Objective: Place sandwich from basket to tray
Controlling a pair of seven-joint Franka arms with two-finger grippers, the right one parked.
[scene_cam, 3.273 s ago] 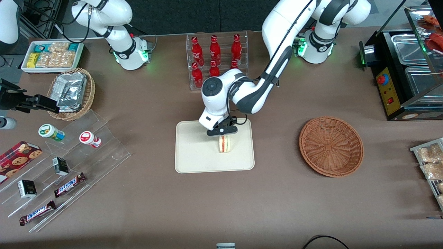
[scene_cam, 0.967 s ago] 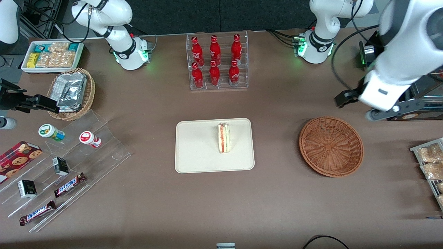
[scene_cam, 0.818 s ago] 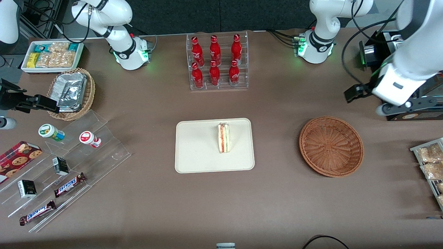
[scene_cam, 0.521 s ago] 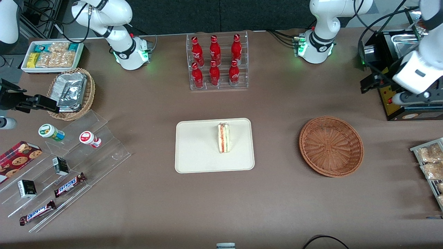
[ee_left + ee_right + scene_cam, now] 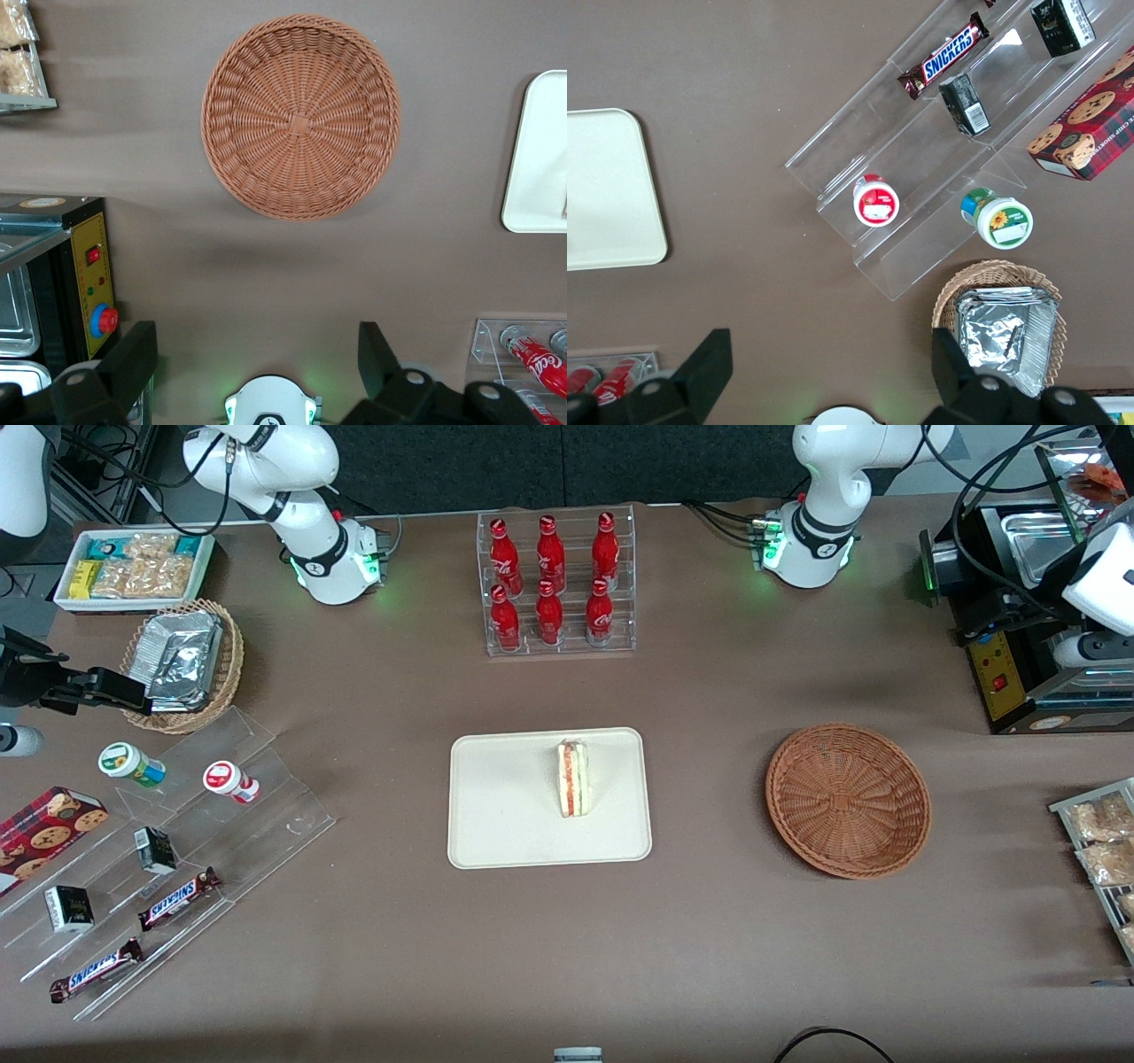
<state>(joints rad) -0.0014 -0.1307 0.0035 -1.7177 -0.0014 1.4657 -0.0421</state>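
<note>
The sandwich, a pale wedge with a red and green stripe, stands on the cream-white tray in mid table. The reddish-brown wicker basket is empty and lies toward the working arm's end; it also shows in the left wrist view, with a tray corner. My left gripper hangs high over the black machine, farther from the front camera than the basket. In the wrist view the gripper is open and empty.
A rack of red bottles stands farther back than the tray. A black food warmer and snack packets sit at the working arm's end. An acrylic snack stand, a tan foil-packet basket and a white box lie toward the parked arm's end.
The gripper has let go of the sandwich, left it on the tray, and swung up and away past the basket to above the black machine. The sandwich has not moved since.
</note>
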